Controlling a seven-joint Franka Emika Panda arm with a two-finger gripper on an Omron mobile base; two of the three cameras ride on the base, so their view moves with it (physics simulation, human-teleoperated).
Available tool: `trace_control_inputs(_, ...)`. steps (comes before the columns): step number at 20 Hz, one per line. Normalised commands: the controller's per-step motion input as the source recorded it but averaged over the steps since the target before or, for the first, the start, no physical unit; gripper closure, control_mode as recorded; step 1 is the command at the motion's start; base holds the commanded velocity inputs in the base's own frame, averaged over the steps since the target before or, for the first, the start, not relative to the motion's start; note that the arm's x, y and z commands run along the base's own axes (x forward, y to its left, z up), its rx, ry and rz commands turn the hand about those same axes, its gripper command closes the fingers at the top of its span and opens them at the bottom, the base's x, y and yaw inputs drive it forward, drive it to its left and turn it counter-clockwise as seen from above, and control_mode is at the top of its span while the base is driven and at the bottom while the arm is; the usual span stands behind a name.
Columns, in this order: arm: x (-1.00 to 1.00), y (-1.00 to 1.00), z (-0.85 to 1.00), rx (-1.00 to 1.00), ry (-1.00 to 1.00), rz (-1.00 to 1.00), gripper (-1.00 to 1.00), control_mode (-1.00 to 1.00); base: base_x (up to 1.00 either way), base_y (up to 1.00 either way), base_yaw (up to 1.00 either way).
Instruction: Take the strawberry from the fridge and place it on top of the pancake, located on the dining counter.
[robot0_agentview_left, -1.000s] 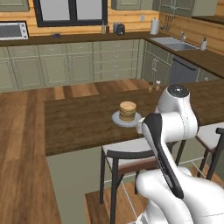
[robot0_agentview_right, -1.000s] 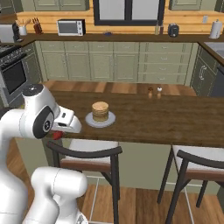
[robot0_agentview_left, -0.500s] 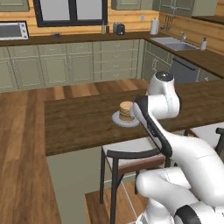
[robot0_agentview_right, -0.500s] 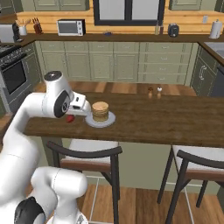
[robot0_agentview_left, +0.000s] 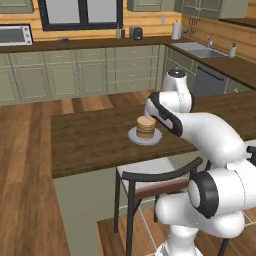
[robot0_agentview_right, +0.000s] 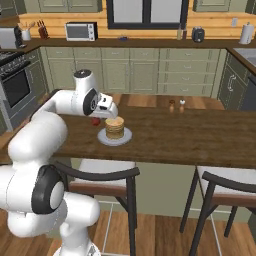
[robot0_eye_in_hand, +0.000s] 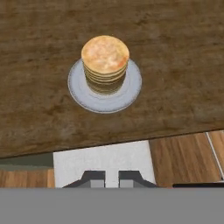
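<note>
While the tool (robot0_eye_in_hand: 112, 176) stands nearly closed on the strawberry (robot0_agentview_right: 96, 121), a light, soft, bruisable fruit best pinched gently across its middle, the pancake (robot0_eye_in_hand: 105, 64) waits below.

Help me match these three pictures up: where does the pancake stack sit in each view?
Left base view: the pancake stack sits just right of centre.
Right base view: left of centre, a little above the middle.
Hand view: upper middle.
Shared landmark: the round grey plate under the stack, on the dark wood dining counter.
</note>
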Motion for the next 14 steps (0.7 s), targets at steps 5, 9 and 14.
trace_control_inputs(5, 1.00, 0.00, 0.00, 0.00, 0.09, -0.01, 1.00, -1.00, 0.00, 0.00, 0.00)
trace_control_inputs(9, 1.00, 0.00, -0.03, 0.00, 0.05, -0.01, 1.00, -1.00, 0.00, 0.00, 0.00)
trace_control_inputs(14, 1.00, 0.00, -0.53, 0.00, -0.02, 0.00, 1.00, -1.00, 0.00, 0.00, 0.00)
